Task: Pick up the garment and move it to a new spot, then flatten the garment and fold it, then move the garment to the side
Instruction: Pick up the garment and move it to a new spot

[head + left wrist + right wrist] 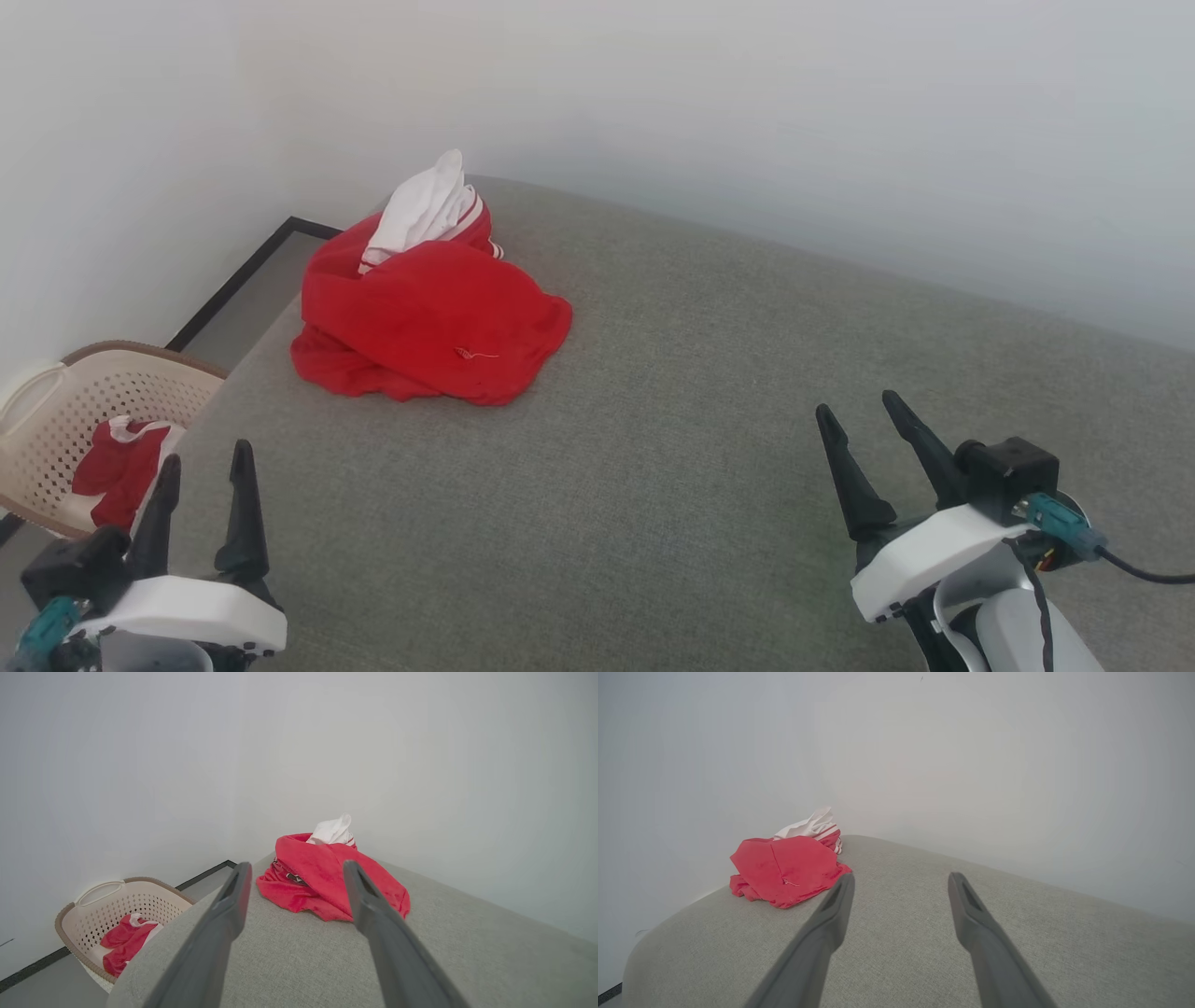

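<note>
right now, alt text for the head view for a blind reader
A crumpled red garment topped with white fabric lies far left on a grey padded surface. The left claw and right claw are open at the bottom corners. A beige basket with a red cloth sits lower left.

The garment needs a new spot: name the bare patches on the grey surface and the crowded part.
Free: the grey surface right of the garment up to the wall, and the strip between the left hand and right hand. Crowded: the far-left corner, under the garment.
</note>
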Available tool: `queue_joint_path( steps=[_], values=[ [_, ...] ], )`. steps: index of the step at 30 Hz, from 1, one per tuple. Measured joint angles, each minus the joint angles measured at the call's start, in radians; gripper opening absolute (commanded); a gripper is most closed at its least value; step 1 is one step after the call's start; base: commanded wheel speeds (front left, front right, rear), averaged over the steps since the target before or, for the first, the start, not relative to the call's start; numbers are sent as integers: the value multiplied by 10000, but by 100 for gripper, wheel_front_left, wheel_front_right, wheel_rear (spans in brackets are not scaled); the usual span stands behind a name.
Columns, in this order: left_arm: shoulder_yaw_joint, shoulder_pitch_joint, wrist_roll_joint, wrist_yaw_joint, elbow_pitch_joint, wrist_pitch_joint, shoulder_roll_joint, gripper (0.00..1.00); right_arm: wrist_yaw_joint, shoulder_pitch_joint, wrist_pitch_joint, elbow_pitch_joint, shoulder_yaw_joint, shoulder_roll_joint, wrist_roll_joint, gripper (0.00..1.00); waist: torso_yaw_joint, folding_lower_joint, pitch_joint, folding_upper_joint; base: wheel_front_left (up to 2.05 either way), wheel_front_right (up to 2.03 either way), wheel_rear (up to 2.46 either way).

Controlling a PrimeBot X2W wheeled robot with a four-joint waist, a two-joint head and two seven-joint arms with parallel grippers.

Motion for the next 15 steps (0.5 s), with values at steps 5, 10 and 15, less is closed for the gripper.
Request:
queue_joint_path(
  steps=[5, 10, 15],
  values=[
    [94, -174, -529, -2, 102, 351, -90, 100, 0, -8, -33, 12, -31, -12, 21, 100, 29, 0, 101, 0, 0, 0, 0],
    [54, -747, -757, -40, 265, 786, 36, 100, 0, -96, -19, -81, -125, -77, 6, 100, -112, 0, 336, 0, 0, 0, 0],
    [-98, -1687, -989, -96, 679, 1327, 560, 100, 0, -366, 86, -278, -215, -219, -71, 100, -411, 0, 713, 0, 0, 0, 0]
  ],
)
